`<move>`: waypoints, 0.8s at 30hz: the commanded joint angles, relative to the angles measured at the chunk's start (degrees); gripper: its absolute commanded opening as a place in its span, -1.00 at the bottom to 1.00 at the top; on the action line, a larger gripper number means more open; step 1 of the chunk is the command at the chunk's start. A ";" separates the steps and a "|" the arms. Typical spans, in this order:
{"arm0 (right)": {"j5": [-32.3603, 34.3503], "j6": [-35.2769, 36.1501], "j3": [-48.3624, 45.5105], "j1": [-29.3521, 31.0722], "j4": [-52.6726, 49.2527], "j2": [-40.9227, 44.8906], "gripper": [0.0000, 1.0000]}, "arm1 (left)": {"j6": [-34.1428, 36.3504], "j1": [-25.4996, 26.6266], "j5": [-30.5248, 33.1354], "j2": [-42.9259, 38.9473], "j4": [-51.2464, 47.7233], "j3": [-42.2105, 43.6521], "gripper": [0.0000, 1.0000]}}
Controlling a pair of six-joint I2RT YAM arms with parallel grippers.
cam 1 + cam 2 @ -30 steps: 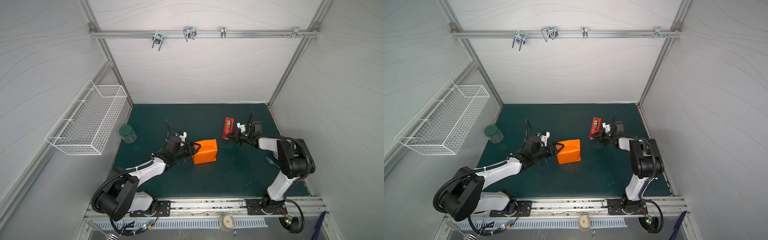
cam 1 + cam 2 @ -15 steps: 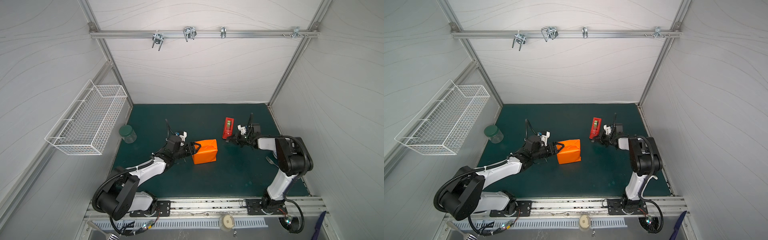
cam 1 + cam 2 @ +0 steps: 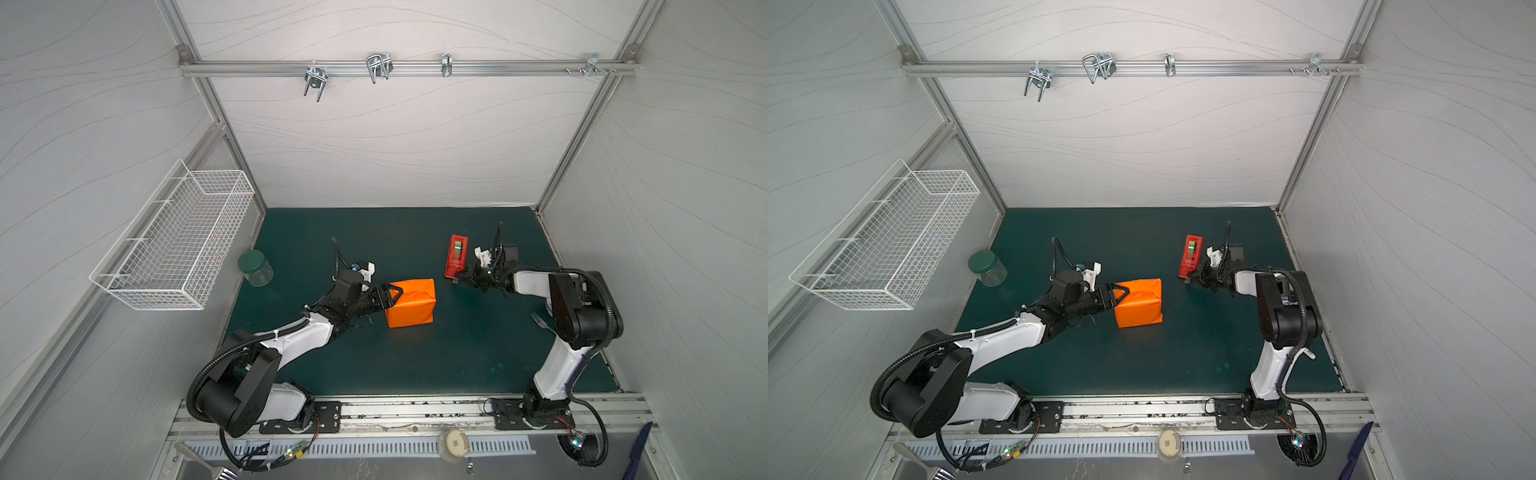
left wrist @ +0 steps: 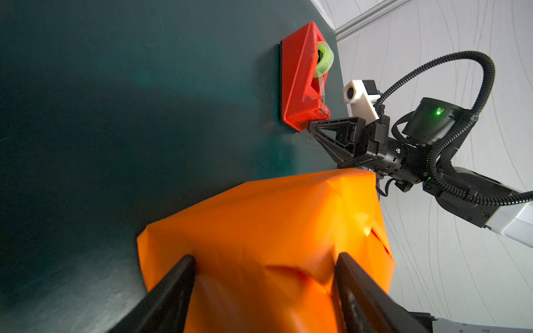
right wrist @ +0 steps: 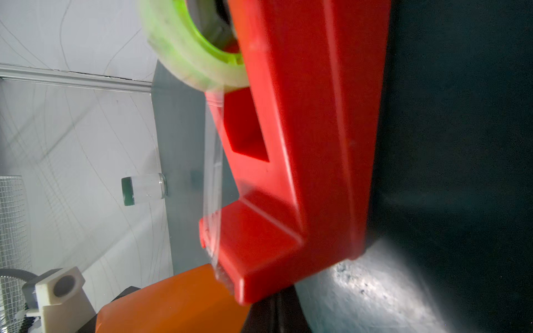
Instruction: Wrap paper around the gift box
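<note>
The paper (image 3: 411,303) (image 3: 1140,303) is an orange sheet folded into a creased parcel in the middle of the green mat. The gift box is hidden inside it. My left gripper (image 3: 392,293) (image 4: 265,256) is open, its two fingers (image 4: 184,265) pressed against the parcel's left end, with paper showing between and outside them. My right gripper (image 3: 459,277) (image 4: 311,125) is shut, its tips at the cutter end of the red tape dispenser (image 3: 456,255) (image 5: 302,144). A clear strip runs from the green tape roll (image 5: 187,52) to the cutter. Whether tape is pinched does not show.
A green-lidded glass jar (image 3: 254,268) stands at the mat's left edge. A white wire basket (image 3: 174,245) hangs on the left wall. A fork (image 3: 540,322) lies by the right arm. The mat (image 3: 415,365) lies bare in front of the parcel.
The right arm has shifted slightly beside the dispenser. The left arm, the parcel and the dispenser have kept their places.
</note>
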State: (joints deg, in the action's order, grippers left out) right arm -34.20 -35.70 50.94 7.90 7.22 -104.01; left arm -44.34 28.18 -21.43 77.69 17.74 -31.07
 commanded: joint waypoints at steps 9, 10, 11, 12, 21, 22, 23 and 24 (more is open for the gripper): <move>4.23 3.32 -2.04 -0.17 -9.22 5.98 -1.00 | 2.15 0.64 0.59 3.87 -10.33 1.55 0.54; 3.23 3.24 -2.89 -0.11 -9.61 8.52 -1.00 | 2.22 0.64 0.60 3.95 -10.43 1.56 0.54; 2.29 3.41 -3.48 0.01 -9.92 10.96 -1.00 | 2.15 0.64 0.60 3.96 -10.44 1.54 0.54; 1.30 3.95 -4.12 0.30 -11.54 14.07 -1.00 | 2.26 0.60 0.53 3.96 -10.54 1.54 0.54; -8.91 6.69 -3.09 7.12 -23.27 31.53 -1.00 | 2.28 0.64 0.60 3.94 -10.46 1.45 0.54; -9.92 6.67 -2.32 8.89 -24.17 31.37 -1.00 | 2.31 0.64 0.60 3.97 -10.45 1.46 0.54; -10.66 6.55 -1.50 10.54 -24.71 31.04 -1.00 | 2.25 0.60 0.60 3.95 -10.37 1.52 0.54; -11.53 6.44 -0.56 12.53 -25.36 30.18 -1.00 | 2.24 0.64 0.69 3.96 -10.35 1.54 0.54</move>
State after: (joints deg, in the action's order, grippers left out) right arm -40.77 -30.30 48.56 17.02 -12.29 -72.64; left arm -44.12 28.18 -21.71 78.52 18.55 -31.31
